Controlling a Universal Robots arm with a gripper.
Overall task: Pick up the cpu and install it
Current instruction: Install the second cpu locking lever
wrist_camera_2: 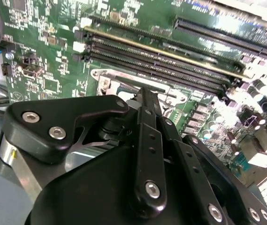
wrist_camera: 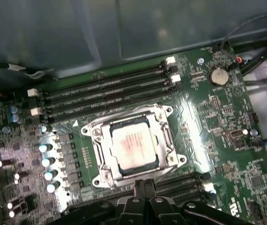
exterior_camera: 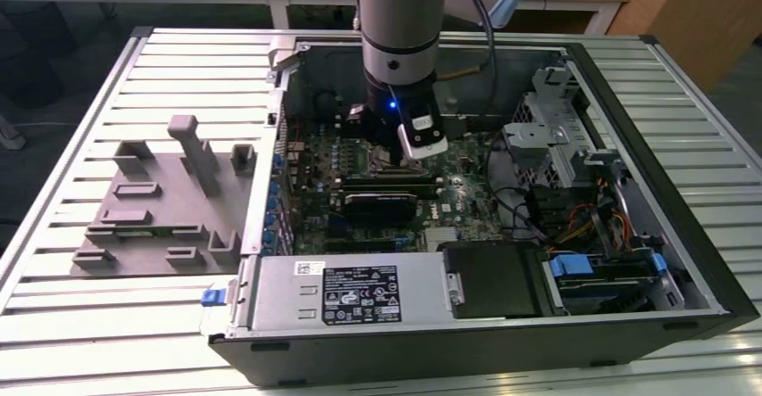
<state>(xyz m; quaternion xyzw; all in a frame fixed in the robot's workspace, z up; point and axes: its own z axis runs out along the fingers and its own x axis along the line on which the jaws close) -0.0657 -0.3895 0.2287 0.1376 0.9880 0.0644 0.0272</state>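
Gripper (wrist_camera: 145,190): black linkage fingers brought together at the tips, clamped on nothing, hanging just above the near edge of the socket frame; in the second wrist view (wrist_camera_2: 145,101) tips meet over the frame's edge.
Cpu (wrist_camera: 134,148): flat square chip, pale silver-grey top with a faint pinkish glare and a thin darker rim, lying flat and level inside the socket frame, apart from the fingertips.
Writing on cpu: faint lines of print on the top, too small to make out.
Socket frame (wrist_camera: 104,159): silvery metal surround with screws at its corners, closely bordering the chip on all sides; seen in the second wrist view (wrist_camera_2: 106,82) partly hidden behind the fingers.
Memory slots (wrist_camera: 105,91): long black rows on the far side of the socket frame, further rows just beside its near side.
Motherboard (wrist_camera: 217,122): green board around the socket frame, with a round coin cell (wrist_camera: 218,76) off to one corner.
Arm (exterior_camera: 402,30): upright, grey and pale blue column reaching straight down into the open computer case (exterior_camera: 666,235), wrist directly over the socket area, small blue light lit on the wrist.
Fixture tray (exterior_camera: 161,209): grey moulded piece outside the case, toward the exterior view's left, well apart from the socket frame.
Label (exterior_camera: 353,293): white and black sticker on the power supply, print unreadable.
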